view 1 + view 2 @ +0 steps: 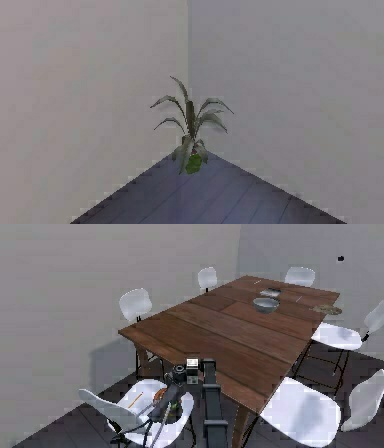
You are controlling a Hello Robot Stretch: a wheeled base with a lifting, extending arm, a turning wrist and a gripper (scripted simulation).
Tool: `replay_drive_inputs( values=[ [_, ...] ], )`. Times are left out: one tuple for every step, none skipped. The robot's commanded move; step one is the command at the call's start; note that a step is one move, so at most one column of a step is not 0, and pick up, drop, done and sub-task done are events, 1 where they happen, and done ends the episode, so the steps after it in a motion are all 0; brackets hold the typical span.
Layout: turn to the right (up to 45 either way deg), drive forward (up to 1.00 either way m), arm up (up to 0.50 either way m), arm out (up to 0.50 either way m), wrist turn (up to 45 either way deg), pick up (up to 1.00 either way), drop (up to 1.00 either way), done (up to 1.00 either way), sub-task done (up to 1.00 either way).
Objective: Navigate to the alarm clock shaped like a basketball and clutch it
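My arm (213,409) rises from the bottom edge of the arm side view, beside the near corner of a brown wooden dining table (215,329). My gripper (168,400) reaches left of the arm, in front of a white chair seat (150,409). A small orange-brown blob (160,397) lies on that seat at the fingers; its shape is too small to name. I cannot tell whether the gripper holds anything.
White chairs (300,409) ring the table on all sides. A grey bowl (265,304) and a smaller dish (270,292) sit at its far end. In the forward view a potted plant (190,125) stands in a wall corner on dark plank floor (215,195).
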Motion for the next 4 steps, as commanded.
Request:
replay_drive_inputs(
  values=[
    [0.0,0.0,0.0,0.0,45.0,0.0,0.0,0.0,0.0],
    [0.0,0.0,0.0,0.0,45.0,0.0,0.0,0.0,0.0],
    [0.0,0.0,0.0,0.0,15.0,0.0,0.0,0.0,0.0],
    [0.0,0.0,-0.3,0.0,0.0,0.0,0.0,0.0,0.0]
  ],
)
